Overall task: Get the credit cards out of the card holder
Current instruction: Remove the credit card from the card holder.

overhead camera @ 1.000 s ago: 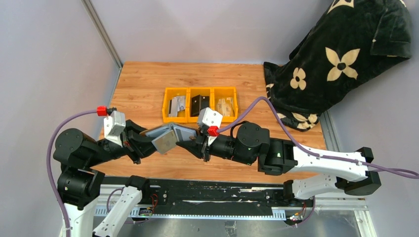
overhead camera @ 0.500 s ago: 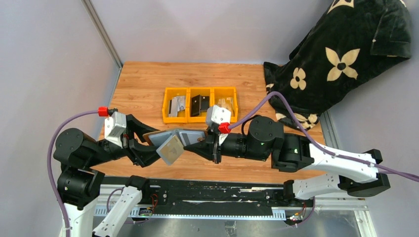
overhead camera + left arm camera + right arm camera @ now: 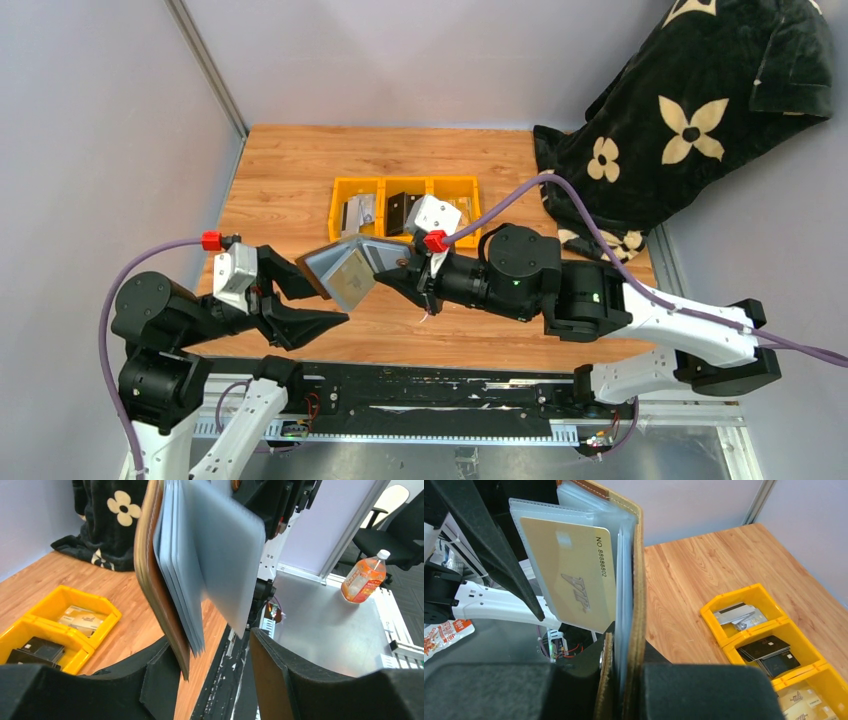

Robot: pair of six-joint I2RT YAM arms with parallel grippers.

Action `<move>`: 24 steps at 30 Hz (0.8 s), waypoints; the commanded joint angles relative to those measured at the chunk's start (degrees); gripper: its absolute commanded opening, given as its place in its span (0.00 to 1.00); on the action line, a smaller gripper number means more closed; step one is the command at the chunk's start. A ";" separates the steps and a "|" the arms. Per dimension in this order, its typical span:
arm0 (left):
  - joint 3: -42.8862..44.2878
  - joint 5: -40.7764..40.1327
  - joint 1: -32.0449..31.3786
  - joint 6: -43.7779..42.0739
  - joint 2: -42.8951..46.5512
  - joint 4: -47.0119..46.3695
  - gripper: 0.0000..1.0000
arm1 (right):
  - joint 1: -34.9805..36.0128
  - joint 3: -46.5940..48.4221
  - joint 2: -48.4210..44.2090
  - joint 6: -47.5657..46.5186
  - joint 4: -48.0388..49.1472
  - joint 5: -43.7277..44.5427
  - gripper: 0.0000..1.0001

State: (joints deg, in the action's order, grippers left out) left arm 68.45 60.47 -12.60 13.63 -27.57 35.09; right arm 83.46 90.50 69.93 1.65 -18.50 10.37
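Observation:
The card holder, brown leather outside with grey clear sleeves fanned open, hangs in the air above the table's near part. My right gripper is shut on its spine edge. One of the credit cards, tan and printed with a number, sits in an outer sleeve. My left gripper stands open just to the near left of the holder. In the left wrist view the holder's lower corner dips between the open jaws next to the left finger, and the pad across from it is apart from it.
A row of three yellow bins stands behind the holder, with grey cards, black cards and tan cards in them. A black flowered blanket drapes the far right corner. A bottle stands off the table.
My left gripper has opened, let go of the holder and drawn back toward the near left. The right gripper has carried the holder a little toward the bins, its sleeves fanning out.

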 commanded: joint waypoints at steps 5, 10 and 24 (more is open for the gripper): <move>-1.14 -3.67 -0.06 11.47 -1.90 -10.69 0.53 | -0.14 2.36 1.12 -0.30 0.08 -2.08 0.00; -2.99 -3.59 -0.06 17.05 -2.13 -15.64 0.43 | -0.14 0.21 -0.57 0.24 1.75 -3.31 0.00; -1.04 -3.33 -0.06 24.47 -3.98 -17.63 0.15 | -0.91 -7.71 -4.69 2.59 9.46 -21.74 0.00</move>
State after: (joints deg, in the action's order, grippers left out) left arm 66.04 59.44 -12.62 33.91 -29.56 21.02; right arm 82.35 85.03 66.13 2.28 -12.73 -0.95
